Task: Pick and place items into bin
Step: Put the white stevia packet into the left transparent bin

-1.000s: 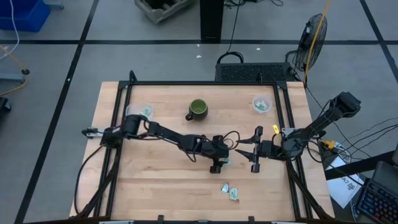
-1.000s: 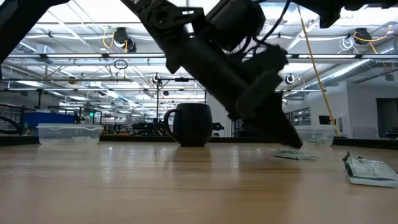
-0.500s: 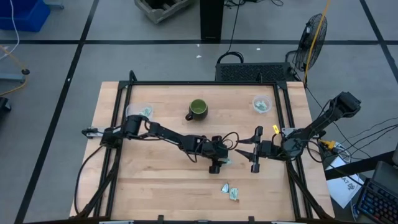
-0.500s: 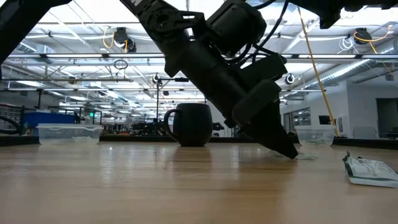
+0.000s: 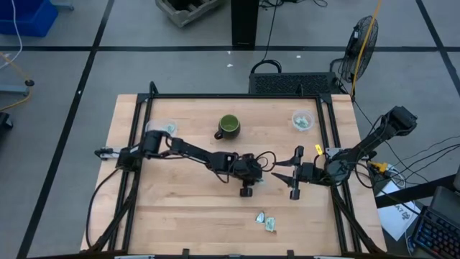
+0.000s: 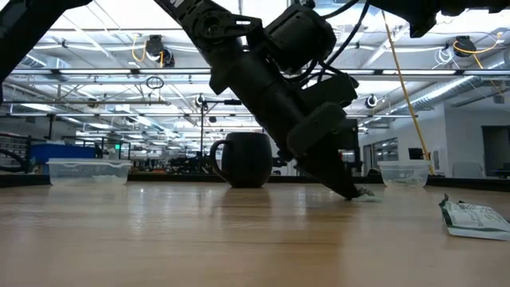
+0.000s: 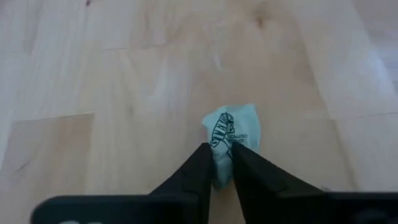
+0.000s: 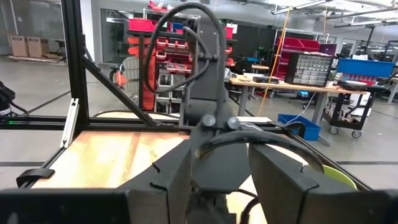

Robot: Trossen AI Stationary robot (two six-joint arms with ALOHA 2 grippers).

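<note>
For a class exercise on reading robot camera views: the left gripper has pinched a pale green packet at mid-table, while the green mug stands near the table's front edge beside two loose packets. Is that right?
One detail is wrong. In the high view the mug stands near the back edge, far from the two loose packets at the front. The rest holds: the left wrist view shows the left gripper closed on a pale green packet at mid-table.

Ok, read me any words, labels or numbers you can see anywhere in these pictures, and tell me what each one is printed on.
Pale green packet pinched in the left claw: dark curved lettering and smaller lines, too blurred to read.
Packet lying on the table in the low view: dark print, too small to read.
Two packets near the table's front edge: no readable print from above.
Green mug, the plastic cups, the arms: no text visible.
</note>
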